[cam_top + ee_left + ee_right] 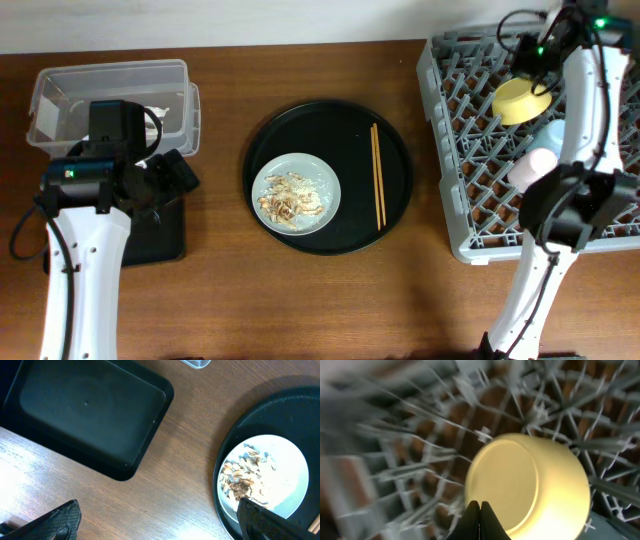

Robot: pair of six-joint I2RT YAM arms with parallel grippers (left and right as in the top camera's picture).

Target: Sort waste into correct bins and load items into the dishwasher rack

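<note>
The pale grey-green plate (pixel 296 192) holds flaky food scraps (pixel 288 200) on the large round black tray; it also shows in the left wrist view (pixel 280 467) with the scraps (pixel 241 476). The chopsticks (pixel 378 175) lie on that tray's right side. My left gripper (pixel 157 525) is open and empty over bare wood, between the shallow black tray (pixel 85 415) and the plate. The yellow bowl (pixel 522 100) lies upside down in the grey rack (pixel 470 150), next to the light blue cup (pixel 550 132) and pink cup (pixel 530 166). My right gripper (pixel 480 516) is shut just above the bowl (pixel 530 485).
The clear plastic box (pixel 100 95) stands at the back left with something white inside, partly hidden by my left arm. The shallow black tray (pixel 160 235) lies in front of it. The round black tray (pixel 395 140) sits mid-table. My right arm crosses the rack's right side.
</note>
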